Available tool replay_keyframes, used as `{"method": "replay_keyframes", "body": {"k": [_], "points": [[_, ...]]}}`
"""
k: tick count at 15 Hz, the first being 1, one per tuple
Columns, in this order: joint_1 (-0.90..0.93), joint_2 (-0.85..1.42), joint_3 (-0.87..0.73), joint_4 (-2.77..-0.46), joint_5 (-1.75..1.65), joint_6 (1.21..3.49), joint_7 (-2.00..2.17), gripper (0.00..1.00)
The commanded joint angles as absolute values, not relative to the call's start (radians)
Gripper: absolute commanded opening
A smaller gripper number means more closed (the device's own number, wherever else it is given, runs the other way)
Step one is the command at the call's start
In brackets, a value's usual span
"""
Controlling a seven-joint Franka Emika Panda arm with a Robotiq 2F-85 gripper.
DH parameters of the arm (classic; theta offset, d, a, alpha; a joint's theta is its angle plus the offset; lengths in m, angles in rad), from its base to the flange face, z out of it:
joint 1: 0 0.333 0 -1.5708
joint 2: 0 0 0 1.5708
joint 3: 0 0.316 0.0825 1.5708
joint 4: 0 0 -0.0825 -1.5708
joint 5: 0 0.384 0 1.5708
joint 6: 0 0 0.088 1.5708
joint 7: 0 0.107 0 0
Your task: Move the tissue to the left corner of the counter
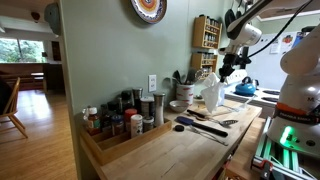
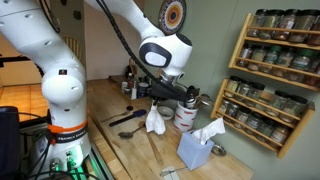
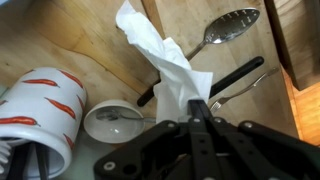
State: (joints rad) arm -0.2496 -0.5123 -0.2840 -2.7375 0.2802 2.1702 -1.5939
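Note:
A white tissue (image 3: 160, 55) hangs from my gripper (image 3: 195, 105), which is shut on its upper end. In both exterior views the tissue (image 1: 212, 94) (image 2: 154, 121) dangles just above the wooden counter (image 1: 180, 150), below the gripper (image 2: 160, 95) (image 1: 228, 68). Its lower end is near the utensils lying on the counter. A blue tissue box (image 2: 196, 150) with another tissue sticking out stands at the counter's near end in an exterior view.
A spoon (image 3: 230, 25), a black-handled utensil (image 3: 235, 78) and a fork (image 3: 250, 85) lie under the tissue. A white chili-patterned crock (image 3: 40, 105) and a small white dish (image 3: 112, 122) stand beside them. A wooden tray of spice jars (image 1: 120, 128) and a wall spice rack (image 2: 275, 70) border the counter.

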Motion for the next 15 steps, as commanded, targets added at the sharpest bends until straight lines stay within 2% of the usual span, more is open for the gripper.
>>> {"method": "replay_keyframes", "body": {"k": [1, 6, 9, 12, 13, 15], "points": [[-0.215, -0.533, -0.314, -2.736, 0.259, 2.168, -1.578, 0.01], [-0.214, -0.545, -0.314, -2.736, 0.255, 2.163, -1.578, 0.01], [-0.222, -0.649, -0.260, -2.791, 0.190, 2.156, -1.541, 0.00], [-0.181, -0.709, -0.227, -2.745, 0.133, 2.087, -1.535, 0.00], [-0.172, -0.798, -0.210, -2.819, 0.119, 2.092, -1.535, 0.00], [-0.118, -0.825, -0.190, -2.747, 0.111, 2.021, -1.538, 0.00]]}}
